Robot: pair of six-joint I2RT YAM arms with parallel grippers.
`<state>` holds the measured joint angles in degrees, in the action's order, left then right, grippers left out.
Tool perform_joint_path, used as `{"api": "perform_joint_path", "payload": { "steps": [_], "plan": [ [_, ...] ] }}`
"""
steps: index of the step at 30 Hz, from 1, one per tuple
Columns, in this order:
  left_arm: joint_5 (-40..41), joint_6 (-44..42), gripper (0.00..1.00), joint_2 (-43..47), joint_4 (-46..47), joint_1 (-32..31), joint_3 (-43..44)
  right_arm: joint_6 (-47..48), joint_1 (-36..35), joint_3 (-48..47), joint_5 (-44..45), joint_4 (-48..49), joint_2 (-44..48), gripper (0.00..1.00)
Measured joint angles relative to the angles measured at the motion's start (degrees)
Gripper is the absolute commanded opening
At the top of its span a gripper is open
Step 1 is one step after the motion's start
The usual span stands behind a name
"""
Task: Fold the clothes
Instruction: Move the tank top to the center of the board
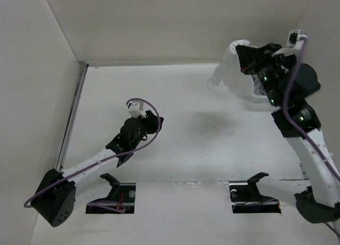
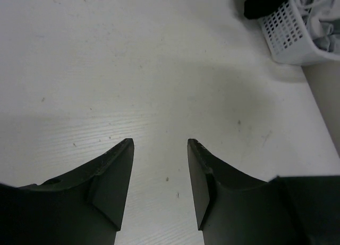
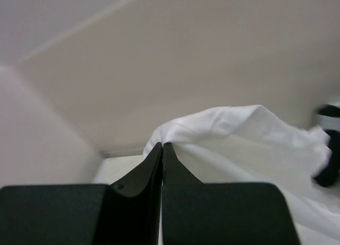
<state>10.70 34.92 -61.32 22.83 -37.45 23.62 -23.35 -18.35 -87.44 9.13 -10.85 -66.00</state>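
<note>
at far right, your right gripper (image 3: pixel 162 146) is clamped on the white top (image 3: pixel 239 128); your left gripper (image 2: pixel 159 143) hovers part open.

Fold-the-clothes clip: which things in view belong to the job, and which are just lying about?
Job in hand:
- white top, lifted, pinched in the shut right claw
- left claw, open above the table

Lying about:
- white basket
- grey garment inside it
- black garment at its rim
</note>
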Motion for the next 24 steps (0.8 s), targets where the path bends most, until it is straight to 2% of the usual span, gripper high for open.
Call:
{"api": "perform_joint_path", "payload": {
  "steps": [4, 7, 11, 15, 18, 22, 24],
  "plan": [
    [0.11, 1.46, 0.43, 7.17, -4.02, 3.89, 0.13, 0.76, -18.25, -2.4, 0.98, -0.22, 7.89, 0.01],
    [0.5, 3.02, 0.43, 11.89, -6.62, 7.04, 0.15, 0.92, -29.18, -3.02, 3.08, 0.31, 10.71, 0.02],
    [0.7, 5.07, 0.43, 14.88, -9.42, 10.51, 0.15, -0.96, -35.36, 3.48, 4.83, 4.83, 12.26, 0.04],
    [0.66, 7.04, 0.43, 15.1, -11.96, 13.6, 0.15, -6.58, -31.43, 17.59, 3.08, 10.08, 9.57, 0.04],
    [0.63, 8.15, 0.43, 14.43, -12.76, 15.43, 0.15, -12.04, -23.91, 25.53, -1.75, 14.14, 0.33, 0.01],
    [0.63, 9.05, 0.41, 10.32, -12.81, 16.44, 0.15, -17.46, -13.64, 24.11, -7.87, 16.35, -21.55, 0.0],
    [0.61, 9.07, 0.39, 7.96, -13.05, 15.91, 0.15, -18.82, -10.19, 18.88, -9.2, 15.13, -31.43, 0.12]
  ]
}}
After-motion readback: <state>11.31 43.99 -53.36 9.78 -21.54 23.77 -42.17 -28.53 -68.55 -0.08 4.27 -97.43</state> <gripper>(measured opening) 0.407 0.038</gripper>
